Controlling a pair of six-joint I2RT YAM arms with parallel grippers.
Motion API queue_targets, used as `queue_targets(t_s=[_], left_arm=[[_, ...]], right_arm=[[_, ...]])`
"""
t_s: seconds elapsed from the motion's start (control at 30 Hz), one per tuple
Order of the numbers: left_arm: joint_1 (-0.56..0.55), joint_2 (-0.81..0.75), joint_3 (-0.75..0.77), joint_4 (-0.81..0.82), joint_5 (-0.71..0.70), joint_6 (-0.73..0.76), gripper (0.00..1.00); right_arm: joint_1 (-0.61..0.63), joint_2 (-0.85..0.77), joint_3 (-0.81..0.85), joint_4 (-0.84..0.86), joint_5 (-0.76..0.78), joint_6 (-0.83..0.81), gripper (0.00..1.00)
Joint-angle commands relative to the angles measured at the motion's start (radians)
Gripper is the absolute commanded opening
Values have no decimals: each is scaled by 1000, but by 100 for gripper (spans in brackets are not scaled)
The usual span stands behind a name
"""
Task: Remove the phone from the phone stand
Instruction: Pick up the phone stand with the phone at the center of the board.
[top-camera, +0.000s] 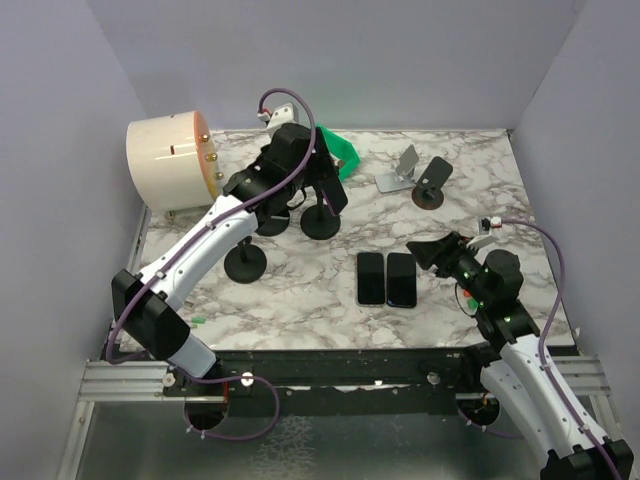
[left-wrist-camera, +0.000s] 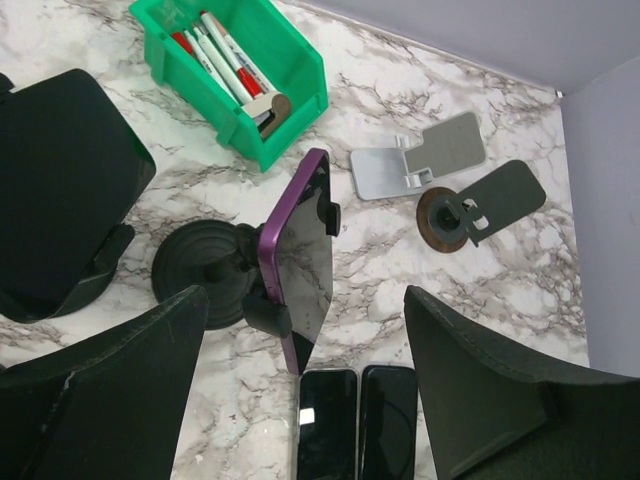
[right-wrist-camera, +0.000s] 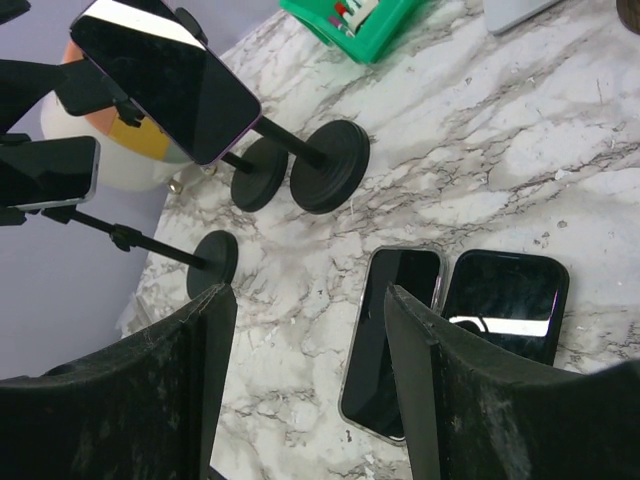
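Note:
A purple-edged phone (left-wrist-camera: 305, 255) stands tilted in the black clamp of a phone stand (left-wrist-camera: 195, 265) with a round black base. My left gripper (left-wrist-camera: 305, 295) hovers above it, open, with one finger on each side of the phone's lower end and neither touching it. In the top view the left gripper (top-camera: 318, 172) is over the group of stands. The right wrist view shows the same phone (right-wrist-camera: 165, 75) on its stand (right-wrist-camera: 335, 165). My right gripper (top-camera: 432, 250) is open and empty, well above the marble near two phones lying flat.
Two phones (top-camera: 371, 278) (top-camera: 401, 279) lie flat side by side mid-table. Two other black stands (top-camera: 245, 265) (top-camera: 272, 222) are beside the target; one holds a phone (right-wrist-camera: 45, 170). A green marker bin (left-wrist-camera: 235, 70), a grey stand (left-wrist-camera: 420, 160), a small black stand (left-wrist-camera: 470, 205) and a white drum (top-camera: 170, 160) sit behind.

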Motion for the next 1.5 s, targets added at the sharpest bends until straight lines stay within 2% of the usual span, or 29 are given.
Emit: queue_targets(t_s=[0.0, 0.3, 0.47, 0.57, 0.83, 1.23, 1.47], left_arm=[[5, 32, 57, 2, 50, 22, 79], [14, 94, 40, 29, 7, 10, 73], [26, 120, 42, 56, 39, 30, 68], [30, 128, 40, 75, 55, 44, 61], [67, 132, -10, 159, 175, 53, 33], [89, 129, -59, 215, 232, 41, 26], [90, 107, -85, 251, 255, 54, 12]], right_arm=[[2, -23, 1, 1, -17, -10, 65], [2, -39, 34, -26, -23, -47, 65], [2, -37, 40, -26, -26, -50, 64], [2, -29, 43, -26, -30, -54, 64], [2, -26, 53, -26, -27, -56, 64], [2, -29, 51, -69, -15, -68, 64], [2, -28, 53, -71, -15, -69, 64]])
